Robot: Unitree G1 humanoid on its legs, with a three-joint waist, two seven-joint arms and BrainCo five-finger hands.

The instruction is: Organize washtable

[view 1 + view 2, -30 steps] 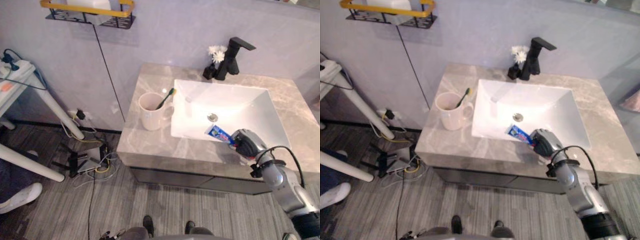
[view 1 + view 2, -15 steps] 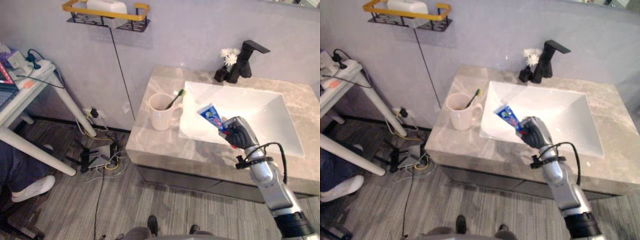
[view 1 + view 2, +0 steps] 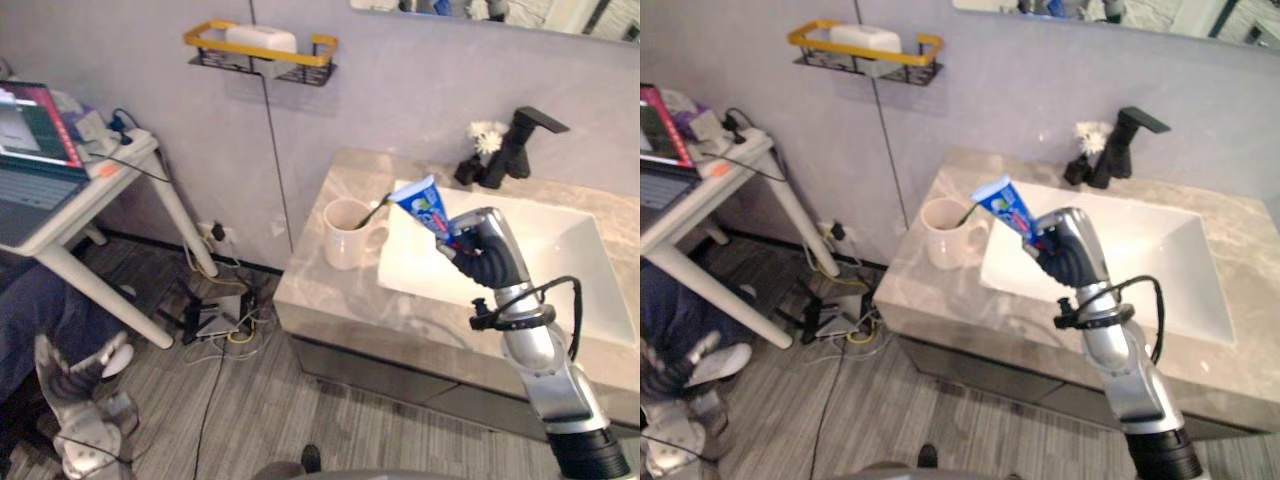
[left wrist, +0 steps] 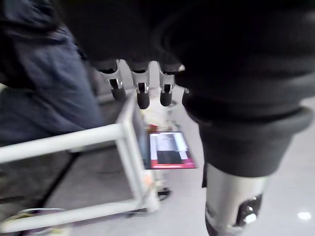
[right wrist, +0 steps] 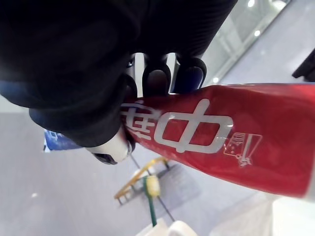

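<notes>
My right hand (image 3: 489, 253) is shut on a blue and red toothpaste tube (image 3: 424, 206), held up in the air over the left rim of the white sink (image 3: 570, 270). The tube's blue end points toward the beige mug (image 3: 345, 233), which stands on the grey marble counter (image 3: 330, 290) with a green toothbrush (image 3: 379, 205) leaning in it. In the right wrist view my fingers (image 5: 157, 76) curl round the tube's red part (image 5: 221, 137), with the mug (image 5: 179, 228) below. My left hand (image 3: 75, 405) is rising low at the far left, fingers (image 4: 142, 93) spread.
A black faucet (image 3: 520, 140) and white flowers (image 3: 487, 133) stand behind the sink. A black and yellow wall shelf (image 3: 262, 48) holds a white soap. A white table (image 3: 70, 190) with a laptop stands at left, a person's leg (image 3: 30, 320) below it. Cables lie on the floor.
My right hand has lifted the toothpaste from the sink's front rim and carried it up and left, toward the mug. The camera has swung left; my left hand has come into view.
</notes>
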